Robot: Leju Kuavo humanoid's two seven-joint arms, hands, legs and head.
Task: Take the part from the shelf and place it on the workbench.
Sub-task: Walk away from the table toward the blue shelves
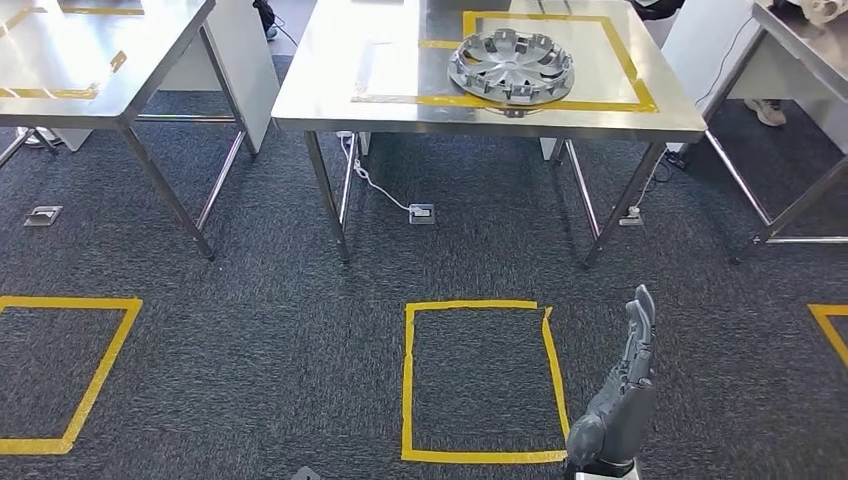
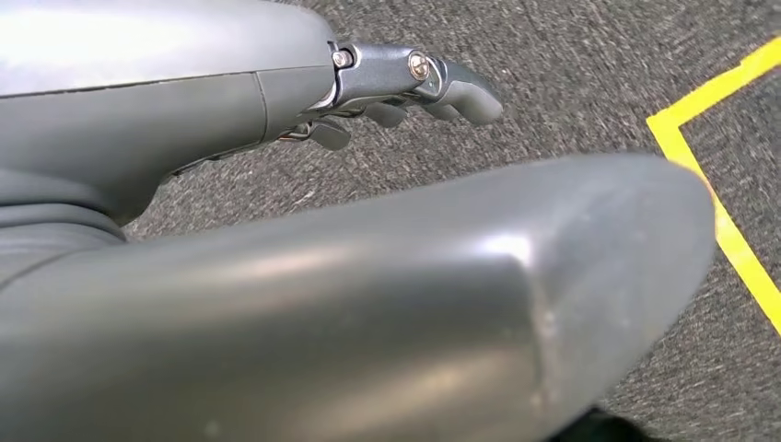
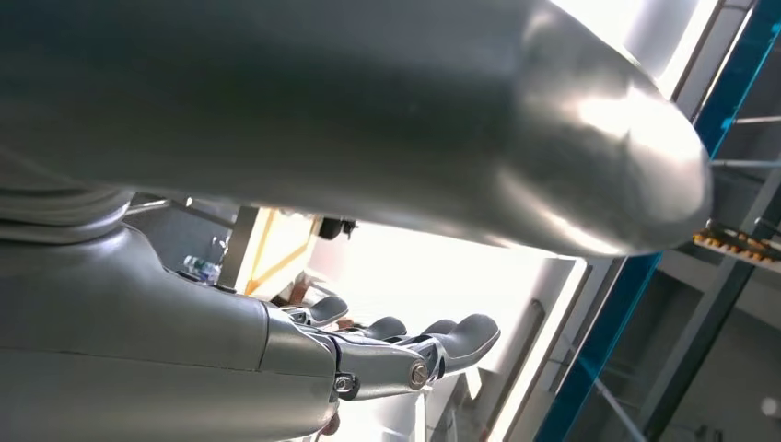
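A grey wheel cover [image 1: 511, 66] lies flat on the steel workbench [image 1: 330, 95], inside a square of yellow tape. My right hand [image 1: 618, 395] is low at the bottom right, well short of the bench, with its fingers stretched straight and nothing in it. In the right wrist view the right hand [image 3: 368, 354] shows its fingers apart and bare. My left hand [image 2: 405, 87] hangs over dark carpet with its fingers loosely extended and nothing held.
A second steel table [image 1: 90, 60] stands at the left and another [image 1: 810, 50] at the right. Yellow tape squares [image 1: 480, 380] mark the carpet in front of me. A floor socket with a white cable [image 1: 421, 212] lies under the workbench.
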